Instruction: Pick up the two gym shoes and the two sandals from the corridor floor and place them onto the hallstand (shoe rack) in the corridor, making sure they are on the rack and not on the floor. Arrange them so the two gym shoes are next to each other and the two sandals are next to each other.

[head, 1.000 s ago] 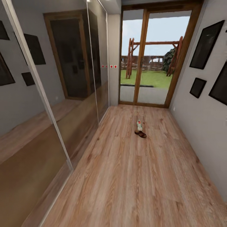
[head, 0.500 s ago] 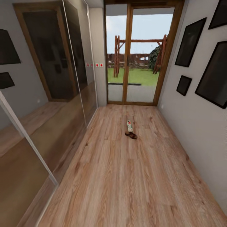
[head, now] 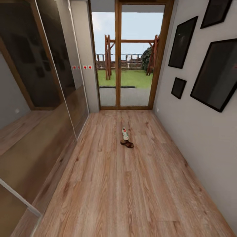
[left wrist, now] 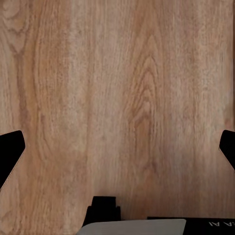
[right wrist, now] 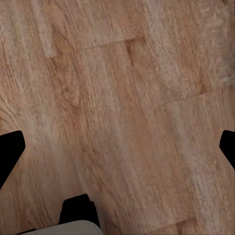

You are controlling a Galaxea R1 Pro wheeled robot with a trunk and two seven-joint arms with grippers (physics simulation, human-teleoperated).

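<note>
In the head view one white gym shoe (head: 125,133) with a red patch lies on the corridor floor (head: 131,191), some way ahead toward the glass door. A dark reddish-brown sandal (head: 127,144) lies right in front of it, close to or touching it. The hallstand is out of view. My left gripper (left wrist: 117,147) stands open over bare wood planks, its black fingertips (left wrist: 10,152) far apart. My right gripper (right wrist: 117,147) is open too, above bare planks, with nothing between its fingers (right wrist: 11,149).
Mirrored sliding wardrobe doors (head: 39,108) line the left side. The right wall (head: 204,125) carries dark picture frames. A wooden-framed glass door (head: 126,59) closes the far end, with a garden behind it. Wide open floor lies between me and the shoes.
The whole head view has swung to the right, so the shoes, door and mirrors sit further left in the picture. The shoes themselves have not moved on the floor.
</note>
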